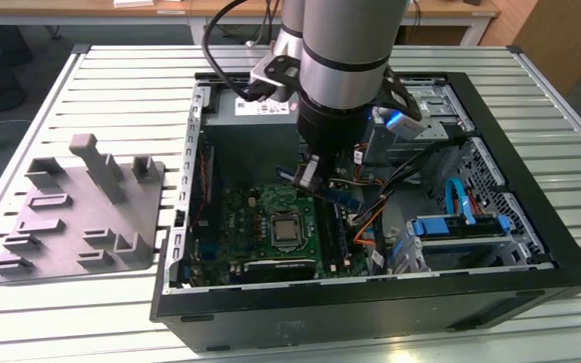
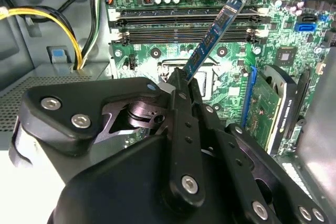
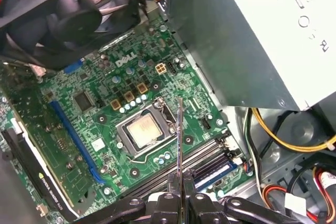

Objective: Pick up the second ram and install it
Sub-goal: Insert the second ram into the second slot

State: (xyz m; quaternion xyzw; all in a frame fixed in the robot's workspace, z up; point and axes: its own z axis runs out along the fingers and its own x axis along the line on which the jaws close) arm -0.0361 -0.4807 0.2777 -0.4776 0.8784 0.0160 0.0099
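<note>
Well, you see a slatted metal bench (image 1: 119,68) in a room with wooden desks (image 1: 58,7) beyond its far edge. An open case (image 1: 371,310) stands on the bench, and a grey block (image 1: 79,219) lies near the edge at the exterior view's left. Your claw (image 1: 309,178) is clenched on the ram (image 1: 343,198), which hangs tilted from it, inside the case, over the board (image 1: 250,219) near the slots (image 2: 184,22).
</note>
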